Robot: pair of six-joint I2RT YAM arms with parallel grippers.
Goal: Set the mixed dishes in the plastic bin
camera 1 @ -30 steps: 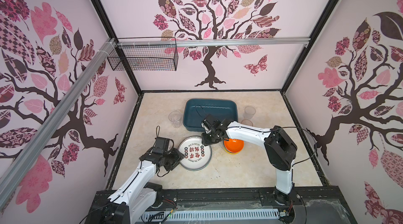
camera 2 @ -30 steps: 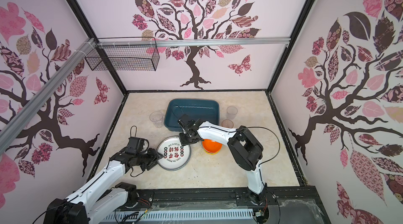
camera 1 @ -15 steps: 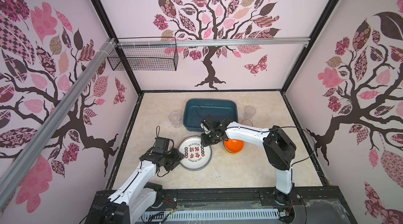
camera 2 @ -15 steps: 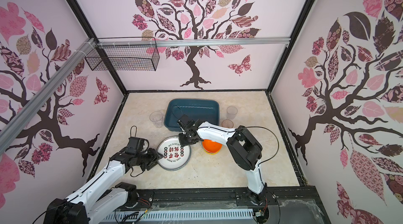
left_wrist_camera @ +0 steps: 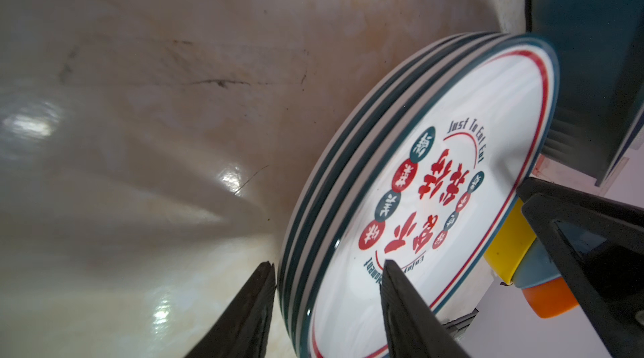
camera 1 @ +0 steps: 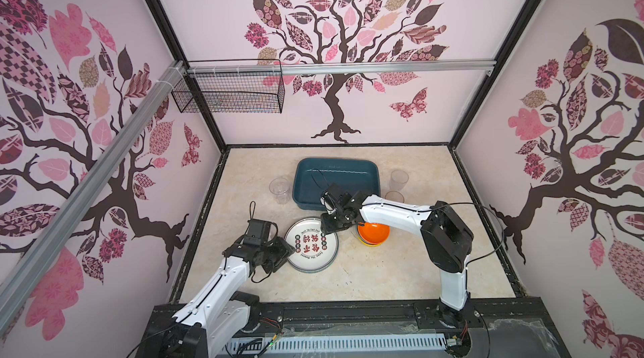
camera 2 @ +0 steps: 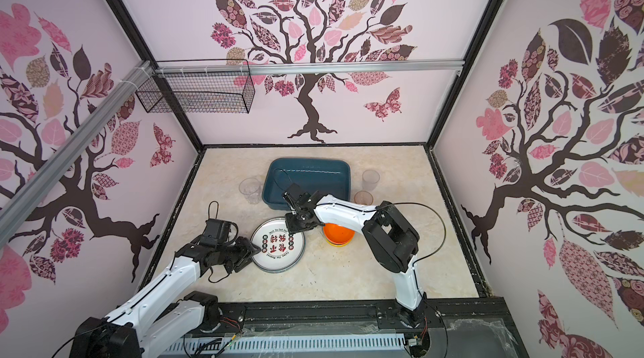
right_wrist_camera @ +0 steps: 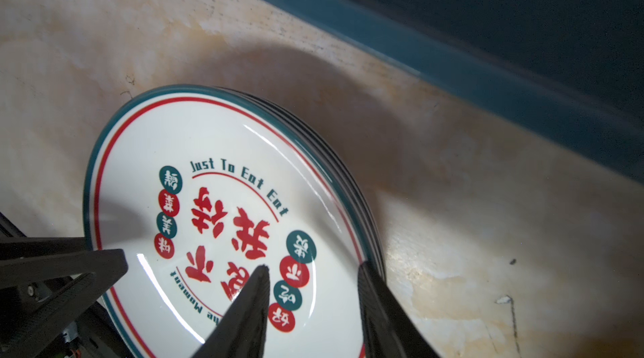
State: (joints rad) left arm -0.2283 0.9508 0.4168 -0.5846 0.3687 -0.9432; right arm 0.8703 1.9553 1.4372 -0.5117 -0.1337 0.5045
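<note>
plate stack (camera 1: 311,249) flat on tabletop (camera 1: 400,269) | orange-topped bowl stack (camera 1: 373,232) beside | teal bin (camera 1: 355,184) behind, clear cup (camera 1: 278,189) left, pinkish cups (camera 1: 399,179) right

Black rectangular wire mesh basket (camera 1: 230,93) is hanging off the horizontal silver aluminium rail (camera 1: 383,68) near the back-left corner, in both top views; can't resolve any contents. Second silver aluminium rail (camera 1: 87,178) is running diagonally along the left wall. Pale pink wall panels are carrying brown tree decals with pink patterned leaves (camera 1: 334,25). Maroon butterfly decal (camera 1: 409,106) is sitting right of the back trunk. Glossy beige marble-look tabletop (camera 1: 400,269) is showing dark scuffs and glare in the wrist views. White slotted cable duct (camera 1: 331,342) is lying along the front edge. Black frame posts (camera 1: 512,37) are bounding the corners.
</note>
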